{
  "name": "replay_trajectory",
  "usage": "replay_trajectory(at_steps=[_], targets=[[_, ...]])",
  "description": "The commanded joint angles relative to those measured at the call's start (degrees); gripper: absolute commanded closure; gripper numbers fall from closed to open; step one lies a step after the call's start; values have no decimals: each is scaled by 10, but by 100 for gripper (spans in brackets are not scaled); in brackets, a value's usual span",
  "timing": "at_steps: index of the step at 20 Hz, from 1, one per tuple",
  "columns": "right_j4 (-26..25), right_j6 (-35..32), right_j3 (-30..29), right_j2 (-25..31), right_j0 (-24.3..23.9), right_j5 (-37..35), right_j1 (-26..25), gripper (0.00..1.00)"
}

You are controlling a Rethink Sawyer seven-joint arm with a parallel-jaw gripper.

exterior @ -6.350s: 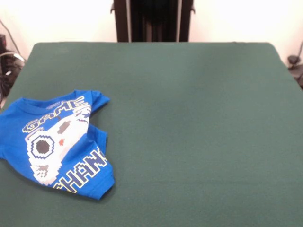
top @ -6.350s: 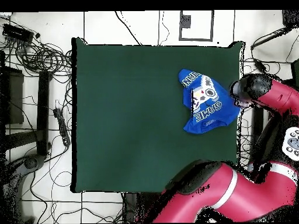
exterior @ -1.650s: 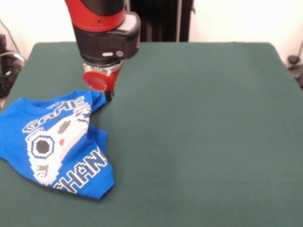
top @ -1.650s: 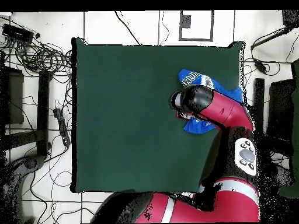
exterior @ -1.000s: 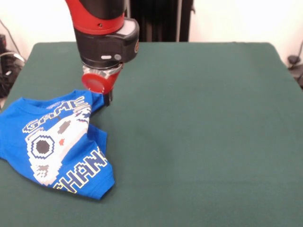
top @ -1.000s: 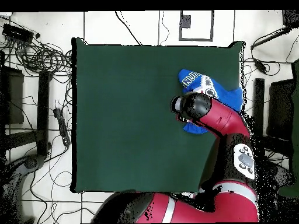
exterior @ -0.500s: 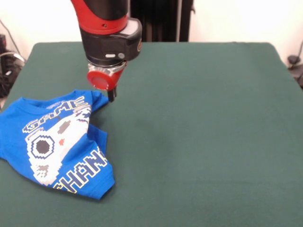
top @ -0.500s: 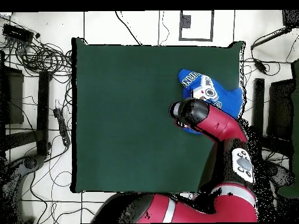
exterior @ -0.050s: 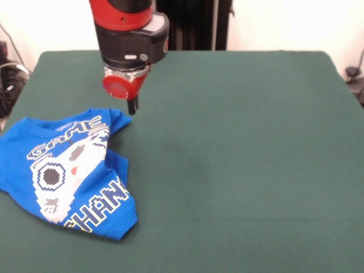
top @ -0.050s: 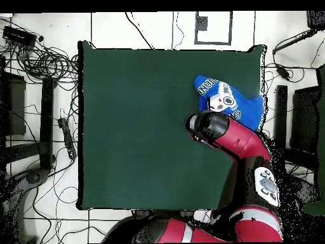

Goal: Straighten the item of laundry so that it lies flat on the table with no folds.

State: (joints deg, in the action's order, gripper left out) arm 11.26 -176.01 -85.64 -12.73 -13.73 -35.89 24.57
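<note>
The item of laundry (exterior @ -0.050s: pixel 68 170) is a bright blue T-shirt lying crumpled and folded near the left edge of the green table (exterior @ -0.050s: pixel 239 142), print side up. In the overhead view the shirt (top @ -0.050s: pixel 230 101) lies near the table's right edge (top @ -0.050s: pixel 260 95). My gripper (exterior @ -0.050s: pixel 132 107) hangs just above the table beside the shirt's far right corner, a short gap away from the cloth, with nothing visibly in it. From overhead the arm's wrist (top @ -0.050s: pixel 203 125) covers the gripper and part of the shirt.
Cables (top @ -0.050s: pixel 44 60) and dark stands (top @ -0.050s: pixel 46 121) lie on the floor beside the table's left side in the overhead view. The green surface (top @ -0.050s: pixel 139 127) stretches wide away from the shirt. The shirt's left sleeve reaches the table's edge (exterior @ -0.050s: pixel 4 128).
The gripper has risen a little from the table beside the shirt's corner over the last half second. The shirt lies as before.
</note>
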Motion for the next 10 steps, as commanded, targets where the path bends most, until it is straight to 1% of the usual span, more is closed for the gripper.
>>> replay_trajectory(at_steps=[1,10], targets=[[31,-64,-61,26,-12,36,-10,100],[22,-54,-45,30,-31,37,-26,100]])
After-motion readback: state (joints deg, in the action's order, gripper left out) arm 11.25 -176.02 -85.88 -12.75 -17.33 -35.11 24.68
